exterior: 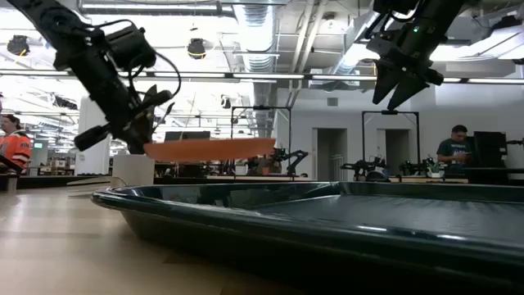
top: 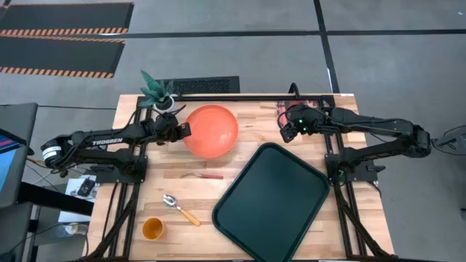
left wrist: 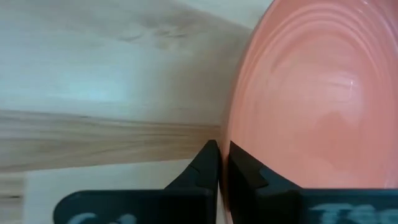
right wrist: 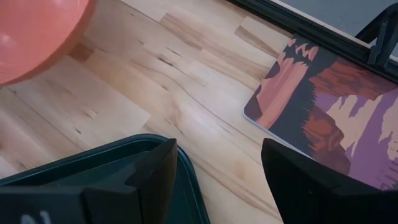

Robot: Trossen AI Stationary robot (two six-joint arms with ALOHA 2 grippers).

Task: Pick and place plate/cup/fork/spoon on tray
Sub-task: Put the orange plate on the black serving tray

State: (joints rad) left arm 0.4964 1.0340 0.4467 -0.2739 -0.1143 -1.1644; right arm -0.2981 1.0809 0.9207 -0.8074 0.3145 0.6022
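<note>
My left gripper (top: 185,130) is shut on the rim of the orange plate (top: 212,130), which is lifted off the table at the far middle; the low view shows the plate (exterior: 213,148) level in the air. My right gripper (top: 285,129) is open and empty, raised above the table beyond the dark green tray (top: 271,201). The pink-handled fork (top: 203,175), the yellow-handled spoon (top: 180,209) and the small orange cup (top: 152,228) lie on the wood at the near left. My left gripper pinches the plate's left rim (left wrist: 229,134) between its two fingers, one above and one below the rim. The fingers come steeply down from the table's left. The plate is lifted clear of the table and stays roughly level.
A white pot with a green plant (top: 160,92) stands at the far left, close to my left arm. A picture card (right wrist: 329,99) lies at the far right under my right gripper. A black rail (top: 240,97) runs along the far edge.
</note>
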